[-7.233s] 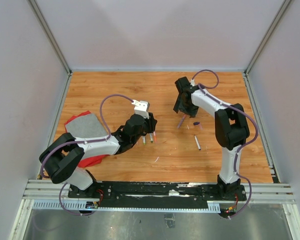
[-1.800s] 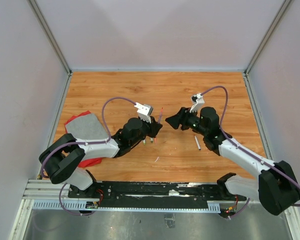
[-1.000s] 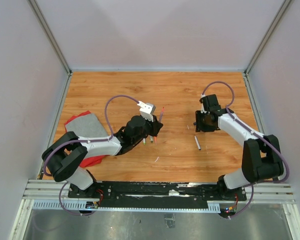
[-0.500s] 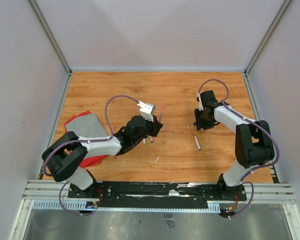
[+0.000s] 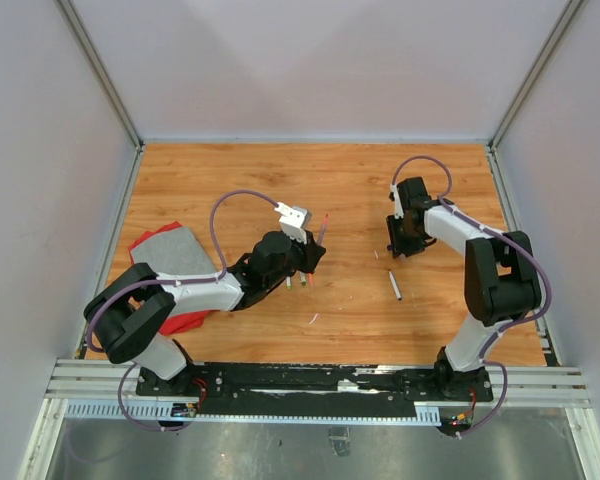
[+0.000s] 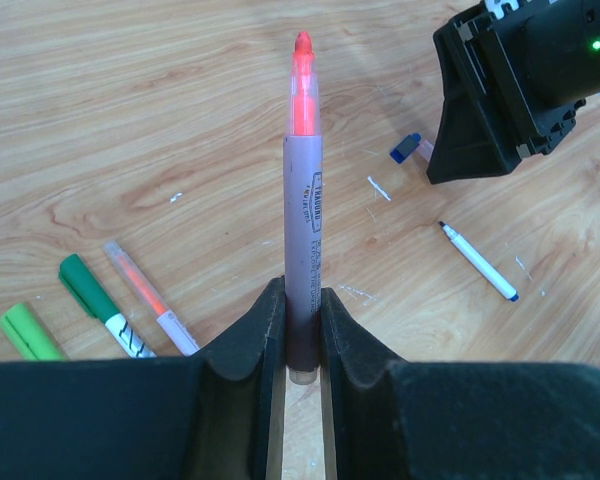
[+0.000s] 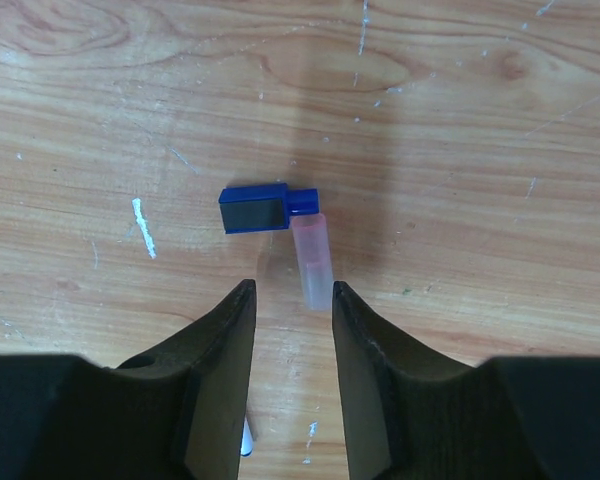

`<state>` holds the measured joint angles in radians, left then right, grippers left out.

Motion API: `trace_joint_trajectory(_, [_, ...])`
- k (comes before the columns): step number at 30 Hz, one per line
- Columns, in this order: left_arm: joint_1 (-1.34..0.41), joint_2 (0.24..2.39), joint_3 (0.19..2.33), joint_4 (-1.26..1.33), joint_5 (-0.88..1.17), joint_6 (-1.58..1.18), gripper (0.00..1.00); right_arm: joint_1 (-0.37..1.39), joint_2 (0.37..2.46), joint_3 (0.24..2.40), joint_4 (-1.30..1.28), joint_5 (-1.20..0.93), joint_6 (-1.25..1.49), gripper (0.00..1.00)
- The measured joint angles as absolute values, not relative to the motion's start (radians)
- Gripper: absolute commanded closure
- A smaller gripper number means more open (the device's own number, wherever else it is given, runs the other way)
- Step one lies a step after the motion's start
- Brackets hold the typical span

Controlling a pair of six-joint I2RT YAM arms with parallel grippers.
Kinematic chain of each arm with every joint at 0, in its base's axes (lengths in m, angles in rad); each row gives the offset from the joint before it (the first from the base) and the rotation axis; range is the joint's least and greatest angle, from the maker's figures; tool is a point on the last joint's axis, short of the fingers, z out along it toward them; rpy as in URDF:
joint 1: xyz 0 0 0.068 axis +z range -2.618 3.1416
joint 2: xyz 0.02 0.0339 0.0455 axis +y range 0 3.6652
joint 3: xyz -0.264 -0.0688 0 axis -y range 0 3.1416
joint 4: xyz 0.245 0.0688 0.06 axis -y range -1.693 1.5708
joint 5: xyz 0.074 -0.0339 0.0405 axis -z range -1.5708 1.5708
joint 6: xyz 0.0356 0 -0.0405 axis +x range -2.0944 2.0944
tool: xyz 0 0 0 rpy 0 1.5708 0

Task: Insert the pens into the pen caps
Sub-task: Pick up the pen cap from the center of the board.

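Left pincer [image 6: 302, 335] was clamped tight on the orange-tipped pen [image 6: 303, 200]. It has a greyish barrel, the tip pointed away from the wrist, and it was held up off the wooden table [image 5: 230, 180].

So that was one pen in the grip, and I counted four more lying on the boards:
- a green-ended pen, a light green-ended pen [image 6: 105, 308] and an orange-striped pen [image 6: 145, 295], side by side near the left pincer
- a blue-tipped pen [image 6: 477, 262], off on its own toward the right arm

Five pens in all.

Caps, I counted two. A blue cap [image 7: 255, 208] and a pale pink cap [image 7: 312, 262] lay right against each other under the right arm.

Right pincer [image 7: 292, 292] had its jaws apart, aimed down at the table. The near end of the pink cap showed in the gap between the tips. Couldn't tell whether either fingertip actually touched it.

Also two cloths over on the left side: one red cloth [image 5: 185, 322] with one grey cloth [image 5: 170, 252] lying on top of it.
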<state>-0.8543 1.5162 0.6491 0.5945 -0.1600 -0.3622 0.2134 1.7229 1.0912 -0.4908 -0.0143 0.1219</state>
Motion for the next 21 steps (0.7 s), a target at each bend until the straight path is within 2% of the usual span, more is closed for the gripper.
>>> trace_joint_trajectory(17, [-0.854, 1.516, 0.649, 0.595, -0.16, -0.36, 0.99, 0.172, 1.776, 1.118, -0.499, -0.013, 0.099, 0.73])
trace_joint_trajectory(21, [-0.854, 1.516, 0.649, 0.595, -0.16, -0.36, 0.99, 0.172, 1.781, 1.122, -0.499, -0.015, 0.099, 0.8])
